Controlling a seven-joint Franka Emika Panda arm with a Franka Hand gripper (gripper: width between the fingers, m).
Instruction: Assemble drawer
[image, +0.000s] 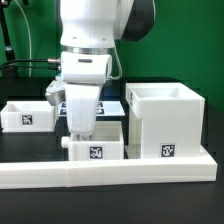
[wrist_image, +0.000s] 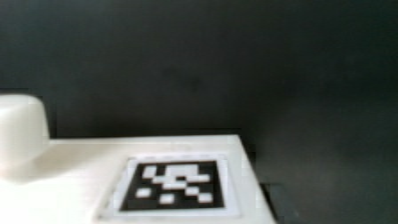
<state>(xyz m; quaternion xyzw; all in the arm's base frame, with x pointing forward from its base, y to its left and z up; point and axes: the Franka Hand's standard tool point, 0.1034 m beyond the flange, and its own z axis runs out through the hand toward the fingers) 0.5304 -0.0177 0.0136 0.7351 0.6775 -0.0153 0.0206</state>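
Note:
In the exterior view the large boxy housing (image: 165, 120) stands at the right, open at the top, with a tag low on its front. One shallow tray (image: 27, 115) sits at the left. A second tray (image: 97, 146) lies in the middle by the border wall, its round knob (image: 65, 143) pointing to the exterior view's left. My gripper (image: 80, 130) hangs straight down over this tray's back left corner; its fingertips are hard to make out. The wrist view shows a white tagged face (wrist_image: 178, 185) and a rounded white piece (wrist_image: 18, 140), with no fingers in sight.
The long low white border wall (image: 110, 170) runs along the front of the black table. A flat white board (image: 112, 102) lies behind the arm, between the trays and the housing. Dark table (wrist_image: 214, 70) fills most of the wrist view.

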